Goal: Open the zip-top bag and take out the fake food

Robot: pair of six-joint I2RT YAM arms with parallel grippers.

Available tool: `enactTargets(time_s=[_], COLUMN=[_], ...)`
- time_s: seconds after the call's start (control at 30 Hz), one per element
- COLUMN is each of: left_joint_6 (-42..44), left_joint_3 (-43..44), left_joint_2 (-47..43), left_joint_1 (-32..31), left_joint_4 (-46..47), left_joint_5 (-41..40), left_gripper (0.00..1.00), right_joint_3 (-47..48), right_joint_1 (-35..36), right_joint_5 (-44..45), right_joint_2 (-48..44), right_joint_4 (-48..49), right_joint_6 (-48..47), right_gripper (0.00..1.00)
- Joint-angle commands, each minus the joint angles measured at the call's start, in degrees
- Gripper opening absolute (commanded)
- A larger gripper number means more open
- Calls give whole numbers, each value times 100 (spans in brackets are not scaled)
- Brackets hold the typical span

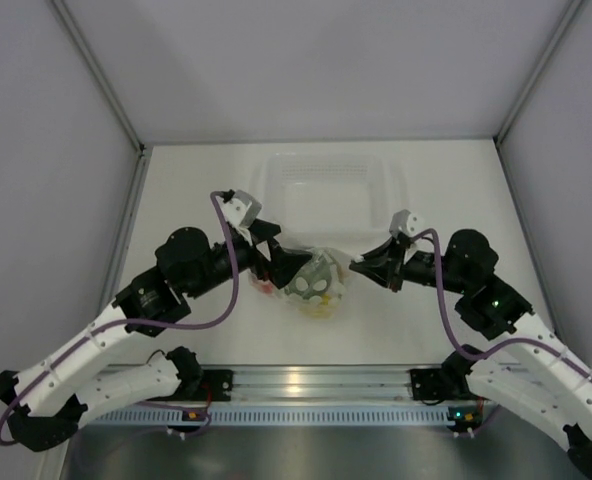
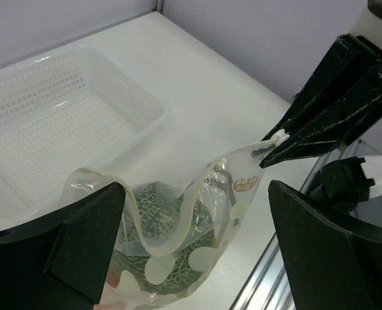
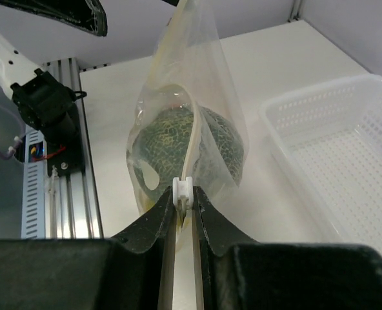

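Right fingers (image 3: 146, 234) clamp the zip-top bag (image 3: 204, 84) by its slider (image 3: 184, 187); left fingers (image 2: 81, 239) gape; plastic blurs the melon (image 3: 175, 139).

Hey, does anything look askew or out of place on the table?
The zip-top bag is held unevenly: the right claw pinches its zipper end, while the left claw stands open, the bag just hanging on one finger. So its open mouth sags in a wavy curl. The green melon sits inside; nothing spilled.
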Motion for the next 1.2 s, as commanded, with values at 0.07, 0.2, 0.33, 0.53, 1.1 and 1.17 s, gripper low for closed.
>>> enactTargets(time_s=[0.07,0.2,0.33,0.53,1.1,1.17], left_joint_6=[1282,1546,1336,782,1713,1774], left_joint_3=[329,329,66,-910,-761,-831], left_joint_2=[-56,32,-327,-1540,243,454], left_joint_1=[-2,-2,-11,-11,-11,-11], left_joint_4=[281,351,859,2170,2188,2188], left_joint_5=[186,660,-66,-2009,3191,3201], left_gripper=[98,98,98,98,98,98], right_joint_3=[653,768,716,513,751,742], right_joint_1=[425,504,504,513,530,522], right_joint_5=[811,925,1390,1490,145,56], right_joint_2=[123,53,-307,-905,-325,-334], right_joint_4=[-988,-1155,-1034,-751,-1095,-1050], right_joint_6=[-501,-527,-484,-404,-615,-615], right_gripper=[0,0,0,0,0,0])
